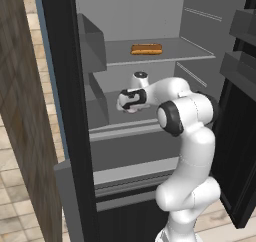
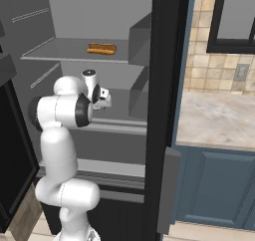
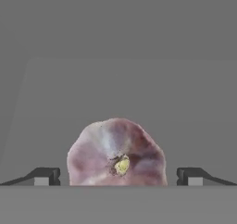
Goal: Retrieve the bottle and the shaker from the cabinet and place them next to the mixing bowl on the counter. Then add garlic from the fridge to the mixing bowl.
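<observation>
Pink-purple garlic [image 3: 117, 156], stem end facing camera, between spread hand [image 3: 118, 177] fingertips

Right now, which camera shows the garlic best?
The hand view: the garlic sits close up between the open gripper fingertips. In both base views the arm reaching into the fridge covers it.

Fridge [image 1: 150, 16] interior: upper grey shelf [image 1: 175, 50] carries one orange-brown oblong item [image 1: 146, 49]. On a lower grey shelf [image 3: 139, 98], garlic [image 3: 116, 153] rests. Beige marbled counter [image 2: 219, 118] stands beside the fridge.
</observation>
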